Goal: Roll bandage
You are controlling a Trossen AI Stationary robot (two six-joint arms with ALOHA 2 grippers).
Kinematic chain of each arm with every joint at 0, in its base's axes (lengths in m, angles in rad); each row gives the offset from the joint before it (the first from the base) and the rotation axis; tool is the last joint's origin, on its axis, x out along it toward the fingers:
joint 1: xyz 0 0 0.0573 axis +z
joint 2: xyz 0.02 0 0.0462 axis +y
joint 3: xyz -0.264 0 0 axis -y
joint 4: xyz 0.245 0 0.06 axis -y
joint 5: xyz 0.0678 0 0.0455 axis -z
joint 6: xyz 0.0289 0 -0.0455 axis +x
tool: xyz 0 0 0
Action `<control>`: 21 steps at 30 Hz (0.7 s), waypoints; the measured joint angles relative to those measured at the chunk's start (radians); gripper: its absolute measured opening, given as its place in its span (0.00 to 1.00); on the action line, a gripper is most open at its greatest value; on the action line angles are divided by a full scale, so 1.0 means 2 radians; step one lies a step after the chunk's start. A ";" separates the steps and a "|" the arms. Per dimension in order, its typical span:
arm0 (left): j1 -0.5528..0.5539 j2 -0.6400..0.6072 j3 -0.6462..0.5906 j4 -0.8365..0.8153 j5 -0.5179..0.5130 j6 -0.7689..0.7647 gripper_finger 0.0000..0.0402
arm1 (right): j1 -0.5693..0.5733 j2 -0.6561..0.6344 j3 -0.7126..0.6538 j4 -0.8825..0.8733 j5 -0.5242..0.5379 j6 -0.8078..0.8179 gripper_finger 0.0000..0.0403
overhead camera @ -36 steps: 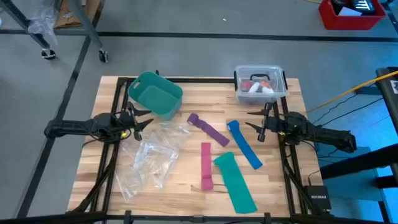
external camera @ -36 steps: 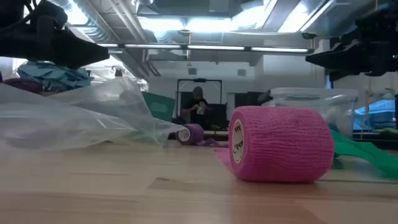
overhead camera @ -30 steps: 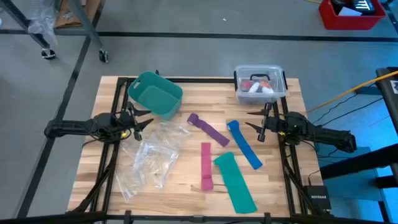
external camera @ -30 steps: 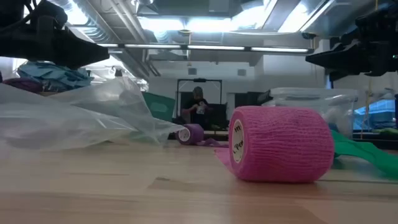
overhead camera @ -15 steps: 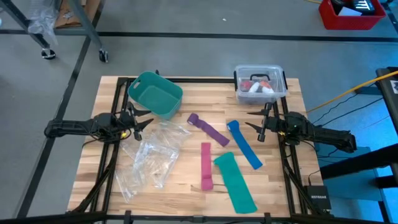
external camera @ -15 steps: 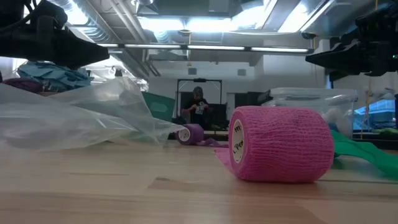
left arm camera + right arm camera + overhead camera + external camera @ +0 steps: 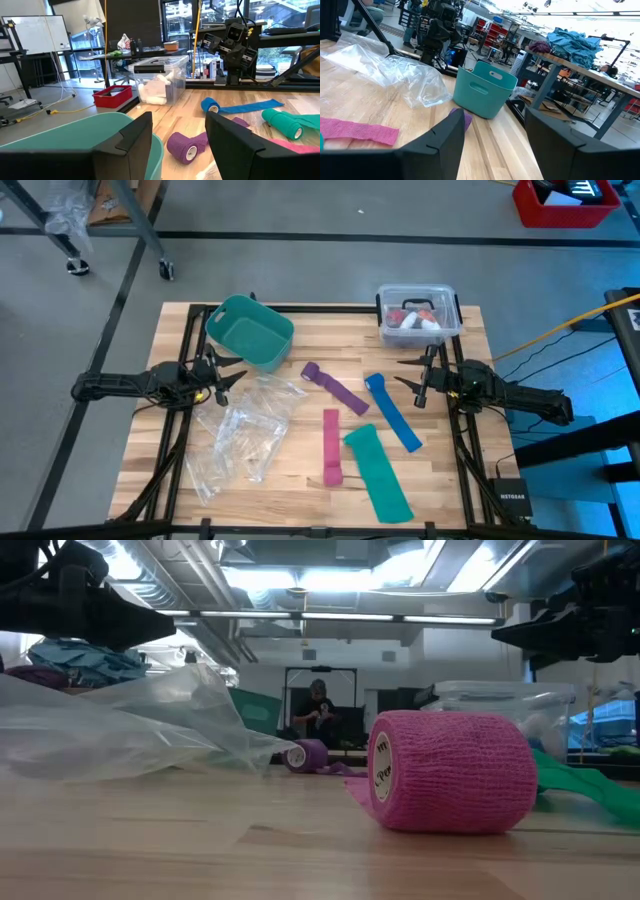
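Purple bandage (image 7: 333,387), one end rolled, mostly flat; both arms' jaws open

- the floor (image 7: 330,265) around the table is smooth grey concrete, crossed by dark lines.
- a red bin (image 7: 565,202) sits on the floor at the far right corner of the high view.
- long ceiling lights (image 7: 340,578) glow bright over the room in the low view, with ducts and pipes beside them.
- a person (image 7: 318,710) stands far back in a dark doorway frame.
- a whiteboard (image 7: 37,35) stands on a frame, with a red tray (image 7: 112,95) on the floor near it.
- a heap of blue cloth (image 7: 575,44) lies on a distant bench.
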 joint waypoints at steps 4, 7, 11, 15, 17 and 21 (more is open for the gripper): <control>0.000 0.000 0.000 0.000 0.000 0.000 0.44 | 0.000 0.000 0.000 0.000 0.000 0.000 0.52; 0.000 0.000 0.000 0.000 0.000 0.000 0.44 | 0.000 0.000 0.000 0.000 0.000 0.000 0.52; 0.000 0.000 0.000 0.000 0.000 0.000 0.44 | 0.000 0.000 0.000 0.000 0.000 0.000 0.52; 0.002 0.000 0.000 0.000 -0.008 0.021 0.44 | 0.000 0.000 0.000 0.000 0.000 0.000 0.52; 0.001 0.000 0.000 0.000 -0.008 0.025 0.44 | 0.000 0.000 0.000 0.000 0.000 0.000 0.52; 0.001 0.000 0.000 0.000 -0.008 0.026 0.44 | 0.000 0.000 0.000 0.000 0.000 0.000 0.52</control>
